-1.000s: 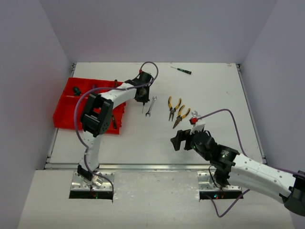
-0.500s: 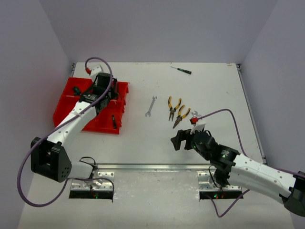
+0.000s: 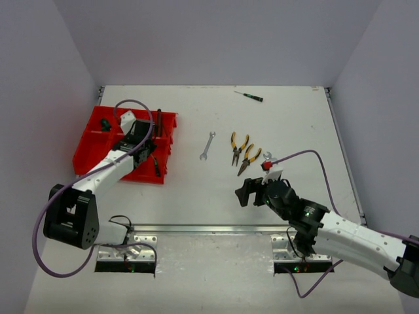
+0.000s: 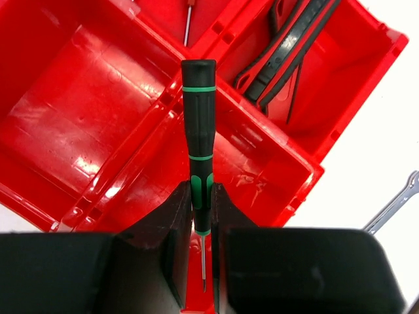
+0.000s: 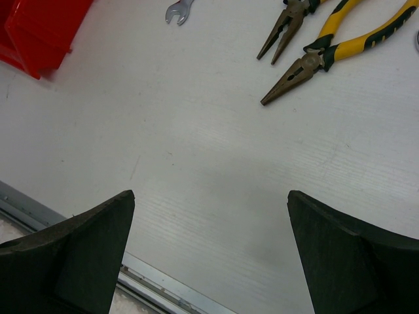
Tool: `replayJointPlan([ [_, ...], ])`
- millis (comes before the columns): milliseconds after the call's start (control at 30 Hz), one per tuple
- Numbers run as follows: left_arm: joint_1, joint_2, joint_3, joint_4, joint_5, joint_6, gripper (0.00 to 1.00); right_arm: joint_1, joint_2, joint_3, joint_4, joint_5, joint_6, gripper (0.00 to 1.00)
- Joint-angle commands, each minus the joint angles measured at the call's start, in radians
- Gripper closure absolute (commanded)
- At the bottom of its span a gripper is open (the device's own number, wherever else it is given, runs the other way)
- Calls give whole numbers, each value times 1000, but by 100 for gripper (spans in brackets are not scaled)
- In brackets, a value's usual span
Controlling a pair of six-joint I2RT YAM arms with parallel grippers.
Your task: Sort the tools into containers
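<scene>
The left end effector (image 4: 200, 204) pinches a black green-ringed screwdriver (image 4: 198, 124), red plastic tray (image 4: 78, 124) below it; right end effector (image 5: 209, 199) spread wide.

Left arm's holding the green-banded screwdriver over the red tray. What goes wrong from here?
1. The screwdriver hangs right over a divider of the red tray; released here, it may land on that wall and tip into either compartment.
2. The left end effector pinches only the handle's shaft end, so the long free end might swing on opening.
</scene>
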Motion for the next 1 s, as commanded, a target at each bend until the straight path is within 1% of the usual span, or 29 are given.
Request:
replayJointPlan([
  [0,-4,-44,-53,112,14,-13,100,-4,7,6,27,14,5,1],
  [200,-4,9,-66,157,67,47,100,-4,37,11,33,6,11,1],
  [233,-4,22,-63,158,72,55,96,-4,40,12,34,6,12,1],
  [267,-4,32,-61,158,78,59,90,-4,42,12,34,6,12,1],
  [300,-6,37,-61,159,86,62,78,-4,43,12,33,7,11,1],
  [367,-24,30,-57,158,95,74,44,-5,45,13,34,9,11,1],
  [400,-36,24,-54,156,94,79,32,-6,46,14,34,11,10,1],
  [433,-42,21,-49,151,92,83,30,-6,52,15,35,11,10,1],
  [467,-76,6,-37,142,82,93,21,-8,62,17,38,12,12,1],
  [500,-99,-3,-6,110,67,96,18,-9,71,21,39,11,13,1],
  [533,-129,-9,22,80,40,97,14,-12,82,24,41,9,13,1],
  [567,-174,-16,69,26,-11,97,11,-15,102,32,44,4,16,1],
  [633,-231,-40,123,-46,-75,95,0,-18,134,47,52,-6,19,1],
  [733,-237,-121,157,-109,-68,107,0,-30,180,80,53,-25,20,1],
  [800,-237,-191,168,-143,-45,130,0,-55,242,138,41,-40,22,1],
  [933,-237,-251,227,-272,4,180,0,-165,421,328,-94,-79,70,1],
  [967,-237,-254,228,-294,35,188,0,-208,479,383,-126,-87,76,1],
])
